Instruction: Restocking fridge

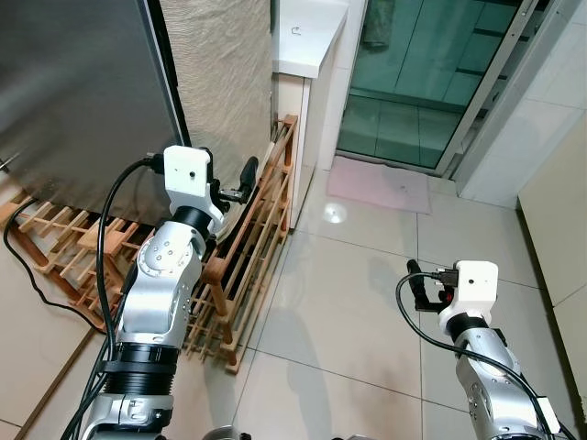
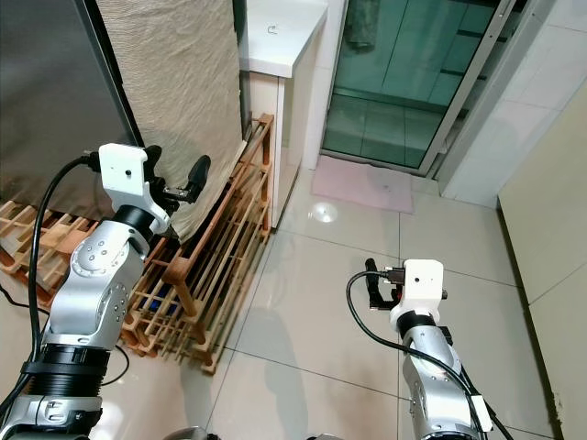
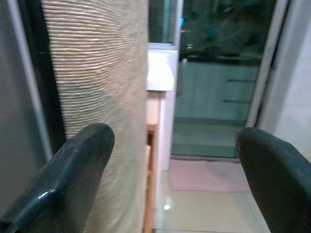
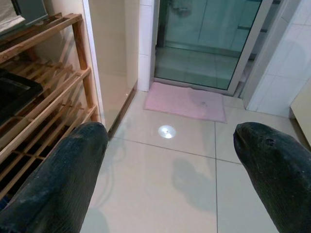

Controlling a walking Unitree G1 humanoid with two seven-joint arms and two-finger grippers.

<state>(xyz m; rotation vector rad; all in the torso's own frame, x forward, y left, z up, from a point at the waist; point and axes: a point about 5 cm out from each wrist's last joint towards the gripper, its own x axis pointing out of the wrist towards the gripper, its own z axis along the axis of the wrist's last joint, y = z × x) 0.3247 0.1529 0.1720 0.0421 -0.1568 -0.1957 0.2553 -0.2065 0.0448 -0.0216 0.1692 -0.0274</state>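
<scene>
The fridge (image 1: 73, 92) stands at the upper left, its grey steel door shut; a beige textured panel (image 1: 220, 73) covers its side. My left gripper (image 1: 227, 172) is raised beside that panel, just past the door's dark edge, above a wooden rack (image 1: 248, 247). In the left wrist view its fingers (image 3: 82, 160) are spread wide with nothing between them. My right gripper (image 1: 422, 282) hangs low on the right over bare floor tiles, open and empty, its fingers (image 4: 68, 170) far apart. No food or drink item is in sight.
A black cable (image 1: 37, 275) trails over the rack and floor on the left. Past the fridge sit a white counter (image 1: 307, 37), a pink mat (image 1: 381, 183) and a glass sliding door (image 1: 413, 82). A cream cabinet (image 1: 559, 211) edges the right side.
</scene>
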